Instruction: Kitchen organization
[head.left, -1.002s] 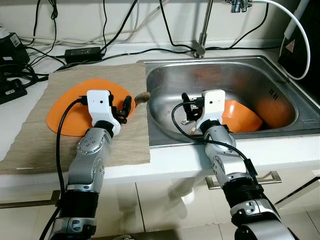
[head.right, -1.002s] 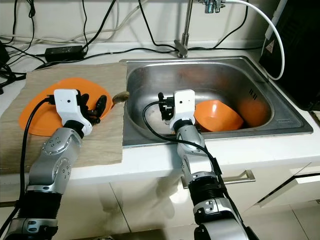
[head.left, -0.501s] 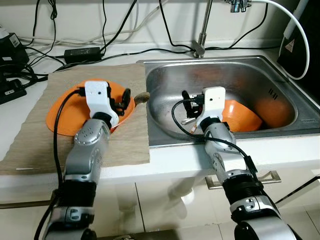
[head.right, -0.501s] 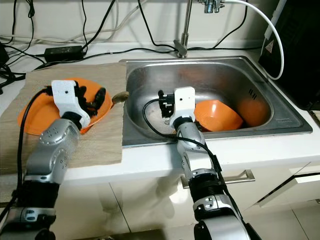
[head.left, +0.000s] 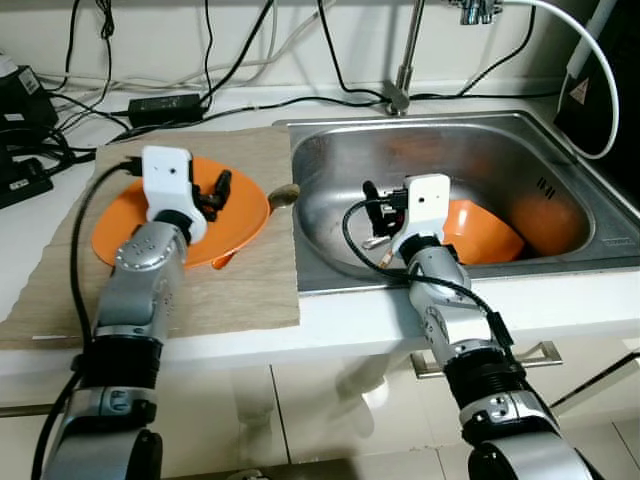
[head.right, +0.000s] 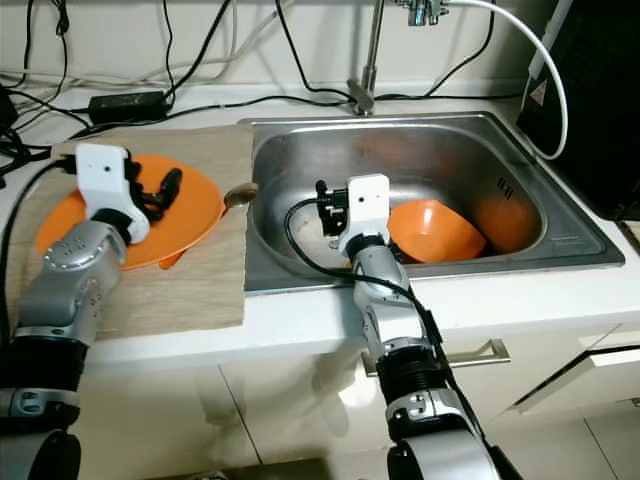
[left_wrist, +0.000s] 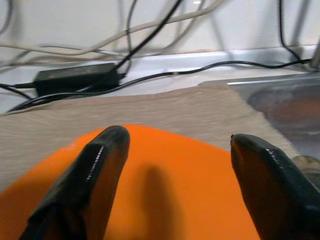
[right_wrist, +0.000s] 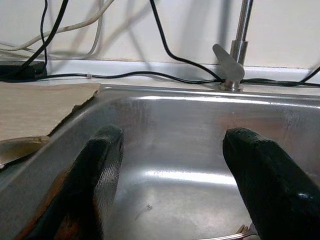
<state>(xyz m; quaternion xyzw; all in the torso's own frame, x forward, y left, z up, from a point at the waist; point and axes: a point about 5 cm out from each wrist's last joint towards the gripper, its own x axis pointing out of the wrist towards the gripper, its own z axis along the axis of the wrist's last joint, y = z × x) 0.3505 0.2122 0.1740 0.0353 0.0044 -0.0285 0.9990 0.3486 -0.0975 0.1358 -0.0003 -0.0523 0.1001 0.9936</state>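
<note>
An orange plate (head.left: 235, 220) lies on a beige mat (head.left: 250, 290) left of the sink. My left gripper (head.left: 213, 192) hovers open just above the plate's middle; in the left wrist view its fingers (left_wrist: 95, 170) straddle the orange plate (left_wrist: 170, 195) with nothing between them. An orange bowl (head.left: 485, 235) rests tilted in the steel sink (head.left: 450, 130). My right gripper (head.left: 373, 205) stands open over the sink's left part, beside the bowl, holding nothing. A spoon (head.left: 283, 195) lies on the mat by the sink's left rim, and a metal utensil (head.left: 372, 242) lies on the sink floor under the right gripper.
A faucet (head.left: 403, 60) rises behind the sink, with a white hose (head.left: 600, 70) at the right. Black cables and a power brick (head.left: 165, 104) crowd the counter behind the mat. More black devices (head.left: 20, 150) sit at the far left. Cabinet fronts lie below the counter edge.
My left arm has swung left and back, carrying its open gripper from the plate's right edge to above its middle. The right arm has barely moved.
</note>
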